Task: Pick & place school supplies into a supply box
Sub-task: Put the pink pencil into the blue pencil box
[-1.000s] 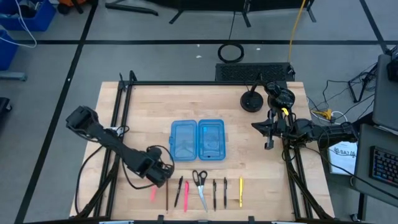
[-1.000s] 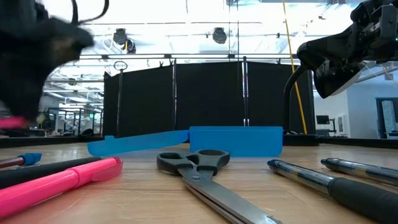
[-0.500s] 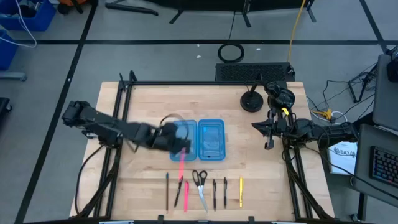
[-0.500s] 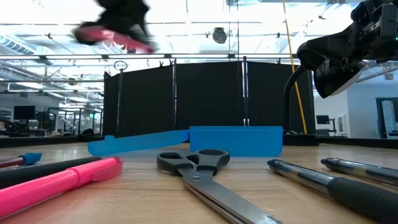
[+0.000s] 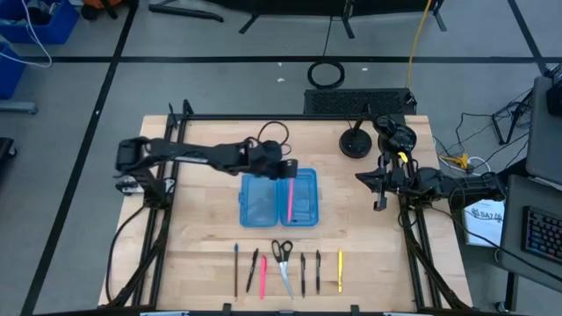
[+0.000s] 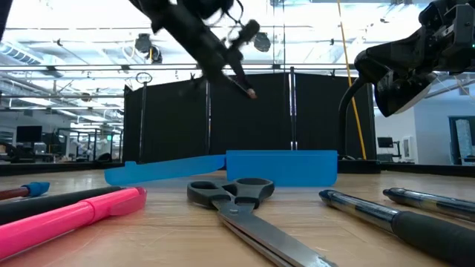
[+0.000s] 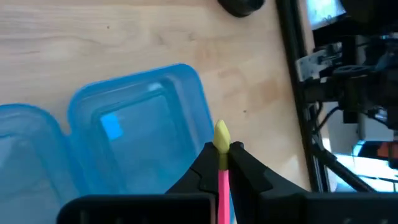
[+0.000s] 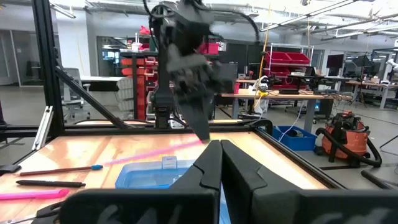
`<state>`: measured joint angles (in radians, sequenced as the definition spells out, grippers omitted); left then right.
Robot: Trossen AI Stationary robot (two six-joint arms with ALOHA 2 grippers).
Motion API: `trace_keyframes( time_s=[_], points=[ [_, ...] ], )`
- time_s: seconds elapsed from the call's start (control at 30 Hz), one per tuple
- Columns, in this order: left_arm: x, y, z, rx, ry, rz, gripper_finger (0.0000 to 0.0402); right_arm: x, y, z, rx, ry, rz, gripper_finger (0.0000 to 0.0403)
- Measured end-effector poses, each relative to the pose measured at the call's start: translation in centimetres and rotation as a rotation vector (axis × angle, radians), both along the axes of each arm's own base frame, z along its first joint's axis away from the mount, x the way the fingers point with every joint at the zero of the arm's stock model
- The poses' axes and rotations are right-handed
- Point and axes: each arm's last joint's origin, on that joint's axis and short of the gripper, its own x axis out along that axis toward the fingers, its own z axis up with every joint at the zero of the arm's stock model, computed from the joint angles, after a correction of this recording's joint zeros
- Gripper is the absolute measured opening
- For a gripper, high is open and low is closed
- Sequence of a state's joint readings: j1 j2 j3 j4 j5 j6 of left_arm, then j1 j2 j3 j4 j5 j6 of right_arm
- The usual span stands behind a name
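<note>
The supply box (image 5: 263, 198), a translucent blue case, lies open at mid-table, and its two halves also show in the left wrist view (image 7: 137, 143). My left gripper (image 5: 284, 173) hangs above its right half, shut on a pink pencil (image 5: 290, 202). The other school supplies lie in a row by the near edge: scissors (image 5: 283, 262), a pink pen (image 5: 262, 275), black pens (image 5: 303, 270) and a yellow pen (image 5: 340, 270). My right gripper (image 5: 379, 188) waits shut at the table's right side. My left gripper pinches the pink pencil between its two fingers, close to the pencil's yellow end (image 7: 222, 133), which sticks out just past the fingertips. The pink shaft (image 7: 222, 185) runs from the fingers toward the table's near edge. The pencil is lifted clear above the box's right half.
A black round stand (image 5: 356, 143) sits at the far right of the table. Black frame rails (image 5: 171, 175) run along the table's left and right sides. In the low view the scissors (image 6: 237, 194) and a pink marker (image 6: 82, 211) lie in front of the box.
My left gripper has swung from the left end of the row at the near edge up and toward the far right, ending over the box's right half. It turned as it went. The pink pencil went with it, lifted off the table.
</note>
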<state>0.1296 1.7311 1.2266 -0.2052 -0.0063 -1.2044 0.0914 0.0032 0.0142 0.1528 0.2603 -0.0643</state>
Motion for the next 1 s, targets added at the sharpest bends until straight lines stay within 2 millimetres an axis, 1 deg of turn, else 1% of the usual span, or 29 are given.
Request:
trace_keyframes(
  time_s=[0.07, 0.17, 0.27, 0.37, 0.57, 0.77, 0.9, 1.0],
  points=[
    [1.1, 0.5, -0.9, -0.015, -0.019, -0.019, 0.0016, 0.0, 0.0, 0.0, 0.000, 0.000, 0.000, 0.0000],
    [1.9, 0.8, -2.4, -0.022, 0.028, -0.035, 0.0015, 0.0, 0.0, 0.0, 0.010, 0.003, 0.002, 0.0000],
    [2.4, 1.0, -3.8, -0.038, 0.079, -0.039, 0.0015, 0.1, 0.0, 0.0, 0.032, 0.001, 0.006, 0.0000],
    [2.7, 1.3, -4.7, -0.044, 0.097, -0.029, 0.0018, 0.1, 0.0, -0.1, 0.032, 0.007, 0.007, 0.0000],
    [2.4, 1.9, -5.2, -0.030, 0.148, -0.003, 0.0015, 0.2, 0.0, -0.2, 0.039, 0.016, 0.008, 0.0000],
    [2.2, 1.7, -5.4, -0.019, 0.177, 0.014, 0.0020, 0.2, 0.0, -0.2, 0.039, 0.014, 0.007, 0.0000],
    [1.8, 1.6, -5.7, 0.014, 0.239, 0.044, 0.0016, 0.2, 0.0, -0.2, 0.042, 0.013, 0.008, 0.0000],
    [1.8, 1.6, -5.7, 0.019, 0.244, 0.045, 0.0015, 0.2, 0.0, -0.2, 0.042, 0.013, 0.008, 0.0000]
  ],
)
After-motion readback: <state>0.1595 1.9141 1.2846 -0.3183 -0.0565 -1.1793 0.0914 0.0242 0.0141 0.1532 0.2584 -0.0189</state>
